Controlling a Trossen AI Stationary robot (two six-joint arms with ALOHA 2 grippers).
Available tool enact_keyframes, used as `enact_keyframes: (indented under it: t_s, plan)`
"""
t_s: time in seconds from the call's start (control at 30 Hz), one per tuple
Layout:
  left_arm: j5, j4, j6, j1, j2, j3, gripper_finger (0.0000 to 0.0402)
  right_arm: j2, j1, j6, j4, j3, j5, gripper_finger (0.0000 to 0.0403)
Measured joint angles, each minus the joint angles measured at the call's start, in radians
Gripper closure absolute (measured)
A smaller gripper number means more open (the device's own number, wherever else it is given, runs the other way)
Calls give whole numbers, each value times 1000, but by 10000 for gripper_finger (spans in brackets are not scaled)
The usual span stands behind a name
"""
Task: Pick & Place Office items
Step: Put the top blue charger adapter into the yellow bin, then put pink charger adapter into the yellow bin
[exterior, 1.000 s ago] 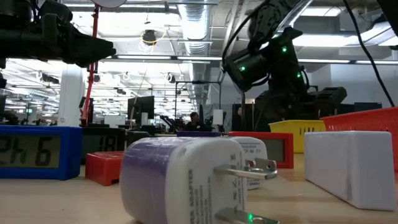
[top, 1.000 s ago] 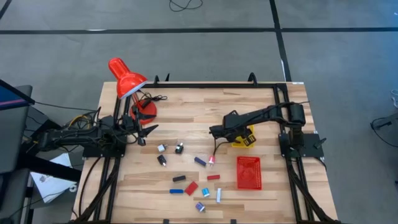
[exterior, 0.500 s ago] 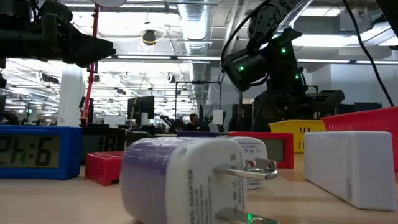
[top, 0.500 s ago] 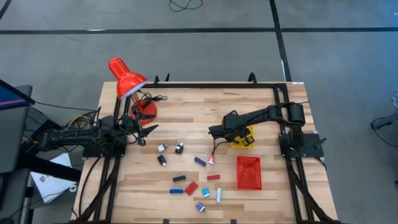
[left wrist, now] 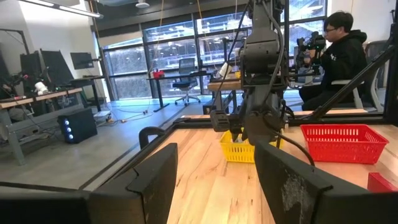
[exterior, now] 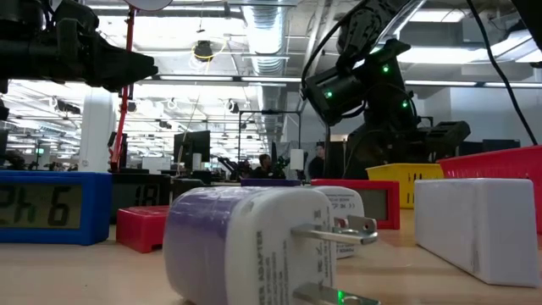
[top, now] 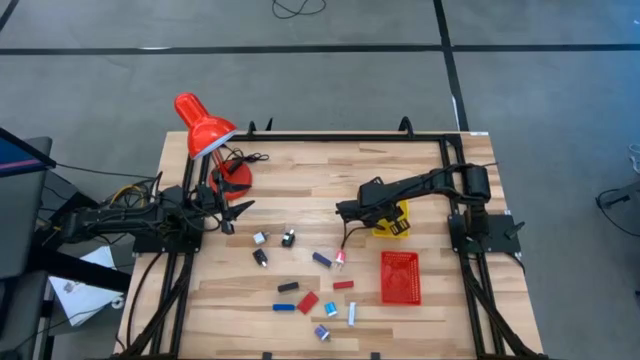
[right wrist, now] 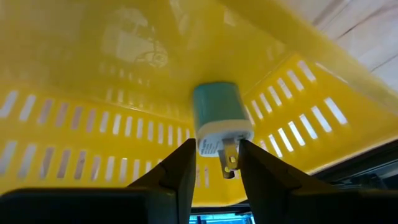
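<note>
Wooden table [top: 300,180] fills mid-frame; over its right side the right gripper [right wrist: 214,165], fingers narrowly parted, is at a teal-and-white plug adapter [right wrist: 217,118] inside the yellow tray [right wrist: 74,93]. Left gripper [left wrist: 214,180] hovers half-open, empty. Office desks lie beyond.

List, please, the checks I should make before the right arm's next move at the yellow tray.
1. Right pincer is down inside the yellow tray: ok.
2. Teal-and-white charger plug is at the pincer's tip, within the tray walls: ok.
3. Plug gripped or lying free: cannot tell.
4. Left pincer is open, empty and at the table's left side, far from the tray: ok.
5. Red mesh basket stands apart from the tray, not under the right arm: ok.
6. All items put away: not ok. The red block and several small pieces lie on the table.
</note>
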Motion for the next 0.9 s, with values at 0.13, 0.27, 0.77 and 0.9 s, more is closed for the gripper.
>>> enact_keyframes:
  t_s: [0.13,0.27,0.77,0.9]
  plan:
    - [0,0,0,0,0,0,193,-18,9,9,1,5,0,288]
    - [0,0,0,0,0,0,193,-54,10,55,0,30,0,288]
    - [0,0,0,0,0,0,193,-321,76,245,391,37,-186,259]
    - [0,0,0,0,0,0,193,-343,132,252,579,36,-266,202]
